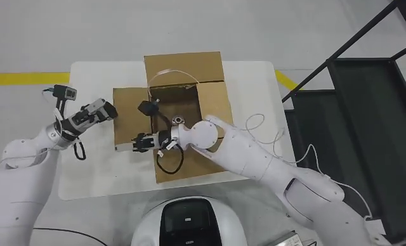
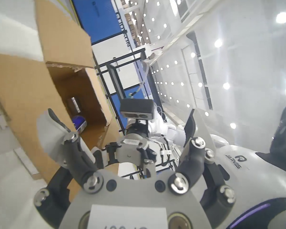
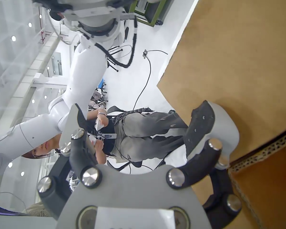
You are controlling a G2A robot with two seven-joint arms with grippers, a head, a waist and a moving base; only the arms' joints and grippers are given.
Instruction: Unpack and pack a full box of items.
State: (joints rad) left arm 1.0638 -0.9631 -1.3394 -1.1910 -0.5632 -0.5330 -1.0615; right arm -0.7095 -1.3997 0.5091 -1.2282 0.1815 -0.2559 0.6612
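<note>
An open cardboard box [image 1: 190, 97] stands mid-table with its flaps spread. My right gripper [image 1: 142, 143] hangs over the box's left flap [image 1: 127, 119], open and holding nothing. In the right wrist view the gripper [image 3: 138, 125] has one finger [image 3: 202, 125] close to the brown flap [image 3: 240, 60]. My left gripper [image 1: 104, 111] sits just left of that flap, open and empty. In the left wrist view this gripper [image 2: 122, 127] faces the box [image 2: 21, 91]. Inside lie a blue-and-white item [image 2: 79, 123] and a dark labelled item [image 2: 74, 103].
The white table [image 1: 95, 176] has bare room to the left of the box and in front of it. A thin white cable [image 1: 260, 122] lies right of the box. A black metal staircase [image 1: 355, 119] stands beyond the table's right edge.
</note>
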